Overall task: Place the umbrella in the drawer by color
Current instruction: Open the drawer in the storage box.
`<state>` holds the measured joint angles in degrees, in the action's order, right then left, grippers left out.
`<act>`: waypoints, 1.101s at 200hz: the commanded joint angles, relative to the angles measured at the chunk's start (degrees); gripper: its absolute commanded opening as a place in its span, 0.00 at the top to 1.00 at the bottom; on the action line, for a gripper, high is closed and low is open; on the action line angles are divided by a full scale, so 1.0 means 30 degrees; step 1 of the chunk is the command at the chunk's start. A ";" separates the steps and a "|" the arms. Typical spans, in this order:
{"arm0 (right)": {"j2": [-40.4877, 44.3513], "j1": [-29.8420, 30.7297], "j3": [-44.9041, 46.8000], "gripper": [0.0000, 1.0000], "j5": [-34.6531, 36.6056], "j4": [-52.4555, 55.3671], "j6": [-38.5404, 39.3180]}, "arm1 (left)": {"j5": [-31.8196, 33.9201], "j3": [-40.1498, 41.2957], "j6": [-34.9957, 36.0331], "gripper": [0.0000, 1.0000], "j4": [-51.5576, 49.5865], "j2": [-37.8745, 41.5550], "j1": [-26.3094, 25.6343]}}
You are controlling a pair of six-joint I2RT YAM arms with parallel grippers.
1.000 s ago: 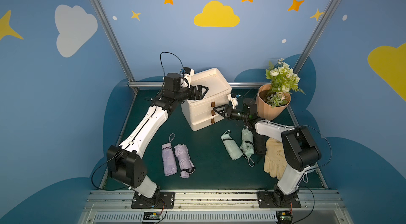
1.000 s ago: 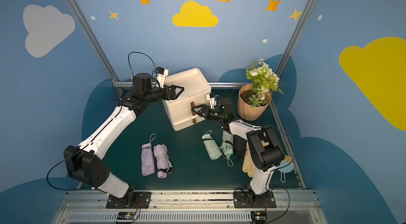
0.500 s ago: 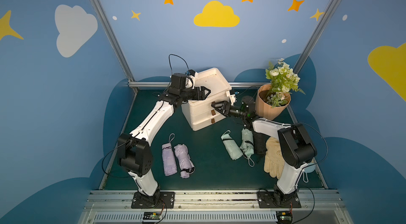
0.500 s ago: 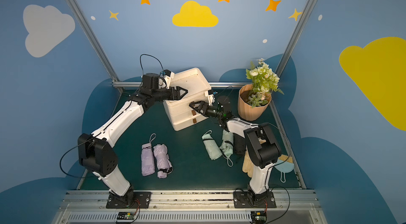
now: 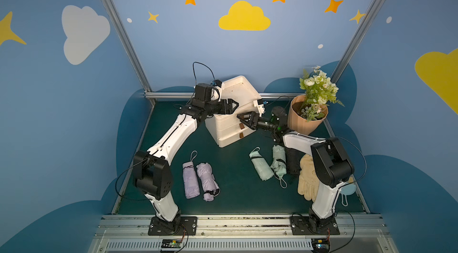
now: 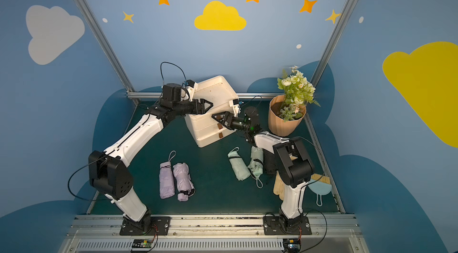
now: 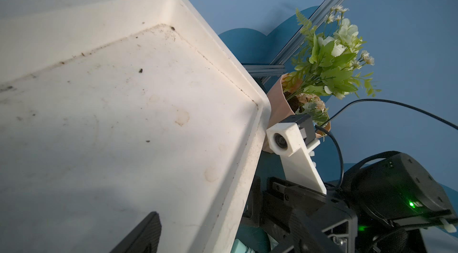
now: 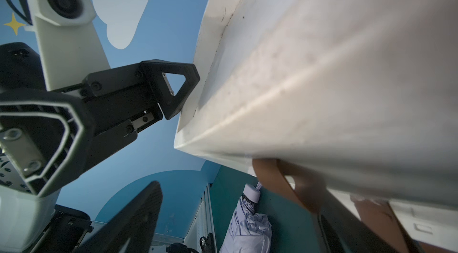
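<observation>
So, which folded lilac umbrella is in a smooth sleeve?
The folded lilac umbrella nearer the left arm's base; the wrinkled lilac umbrella beside it has a dark strap.

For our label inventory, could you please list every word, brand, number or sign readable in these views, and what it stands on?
No readable text in any view.
The white drawer unit: stains only; its brown pull tabs are blank.
The lilac umbrellas and mint umbrellas: no print visible.
The circuit board at the front rail: markings too small to read.
The walls: only pictures, such as the yellow cloud.
</observation>
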<state>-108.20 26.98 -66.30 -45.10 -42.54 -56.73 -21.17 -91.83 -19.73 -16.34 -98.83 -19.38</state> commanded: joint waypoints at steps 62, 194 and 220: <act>0.1217 -0.0611 0.0399 0.19 0.0531 -0.1054 0.0100 | 0.0320 0.0078 0.0244 0.16 -0.0296 -0.0134 0.0011; 0.0939 -0.0737 0.0416 0.67 0.0093 -0.1057 -0.0481 | 0.0544 0.0273 0.0335 0.15 -0.0271 0.0013 0.0035; 0.0992 -0.0769 0.0652 0.76 0.0071 -0.1053 -0.0549 | 0.0536 0.0253 0.0335 0.15 -0.0271 0.0069 0.0047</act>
<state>-107.22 24.84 -65.25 -44.03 -43.11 -58.35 -20.51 -91.77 -19.46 -16.23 -98.83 -19.40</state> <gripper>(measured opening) 0.273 0.851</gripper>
